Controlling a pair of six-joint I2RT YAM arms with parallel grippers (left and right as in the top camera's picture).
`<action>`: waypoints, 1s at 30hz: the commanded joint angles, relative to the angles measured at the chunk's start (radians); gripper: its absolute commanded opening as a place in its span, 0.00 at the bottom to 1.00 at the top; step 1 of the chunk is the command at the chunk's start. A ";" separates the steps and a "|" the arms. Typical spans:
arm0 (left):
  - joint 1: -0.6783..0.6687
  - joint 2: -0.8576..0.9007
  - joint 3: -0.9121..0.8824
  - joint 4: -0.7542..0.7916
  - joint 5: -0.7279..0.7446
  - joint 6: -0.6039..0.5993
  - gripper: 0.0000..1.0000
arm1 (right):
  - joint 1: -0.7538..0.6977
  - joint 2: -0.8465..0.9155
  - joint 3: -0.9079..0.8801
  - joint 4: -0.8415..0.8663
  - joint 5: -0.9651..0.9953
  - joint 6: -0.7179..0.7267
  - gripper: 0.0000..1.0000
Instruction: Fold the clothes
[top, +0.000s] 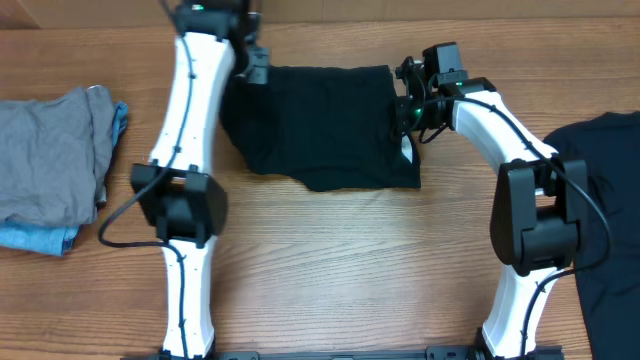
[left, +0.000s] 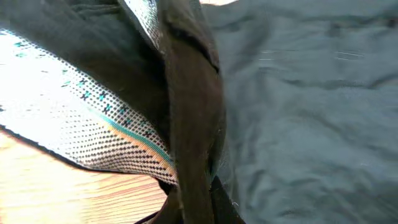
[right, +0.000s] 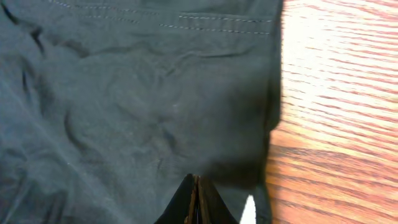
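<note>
black garment (top: 315, 125): lies mid-desk (top: 330, 260), partly folded; soft, light and limp, likely to sag between grips | take hems and corners | left hand (top: 257, 68): pinched closed on its upper-left edge | right hand (top: 405, 112): closed and empty, just over its right edge

The left arm (top: 190, 120) reaches straight forward. At its end the left gripper (top: 256, 66) turns toward the other hand, jaws closed on a fold of the black garment (top: 315, 125). The right arm (top: 495, 120) bends at the elbow and angles inward. The right gripper (top: 406, 108) faces the left one, its fingertips pressed together.
</note>
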 joint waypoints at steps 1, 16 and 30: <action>-0.111 -0.003 0.038 -0.014 -0.085 0.008 0.04 | -0.061 -0.027 0.015 0.010 0.067 0.052 0.04; -0.347 0.073 0.027 0.037 -0.053 0.016 0.09 | -0.207 -0.027 0.014 -0.058 0.071 0.049 0.04; -0.433 0.188 0.021 0.190 0.169 0.016 0.15 | -0.207 -0.027 0.001 -0.056 0.015 0.049 0.04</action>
